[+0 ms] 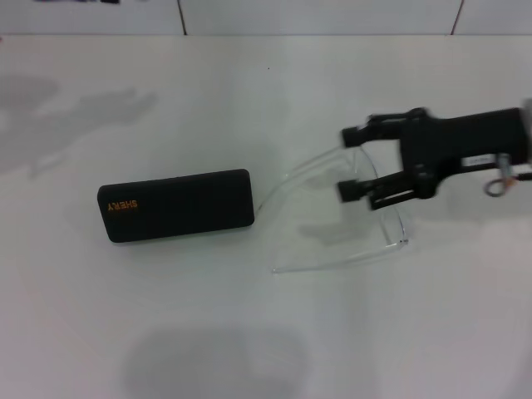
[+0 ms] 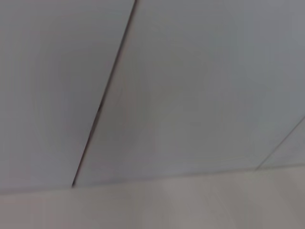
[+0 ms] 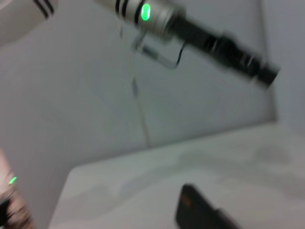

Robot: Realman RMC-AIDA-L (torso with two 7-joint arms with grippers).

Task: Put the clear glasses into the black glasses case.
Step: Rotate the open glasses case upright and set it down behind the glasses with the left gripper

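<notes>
The black glasses case (image 1: 177, 204) lies shut on the white table (image 1: 249, 100), left of centre, with its orange lettering at its left end. A corner of the case (image 3: 195, 213) also shows in the right wrist view. Just right of it lie the clear glasses (image 1: 396, 226), their thin arms pointing left toward the case. My right gripper (image 1: 352, 161) reaches in from the right and is open, with its two black fingers on either side of the far end of the glasses' lens. My left gripper (image 3: 252, 67) is raised high in the air, seen only in the right wrist view.
A tiled wall (image 1: 332, 15) runs along the table's back edge. The left wrist view shows only the wall (image 2: 190, 86) and a strip of table (image 2: 152, 205). Soft shadows lie on the tabletop at the far left and the near centre.
</notes>
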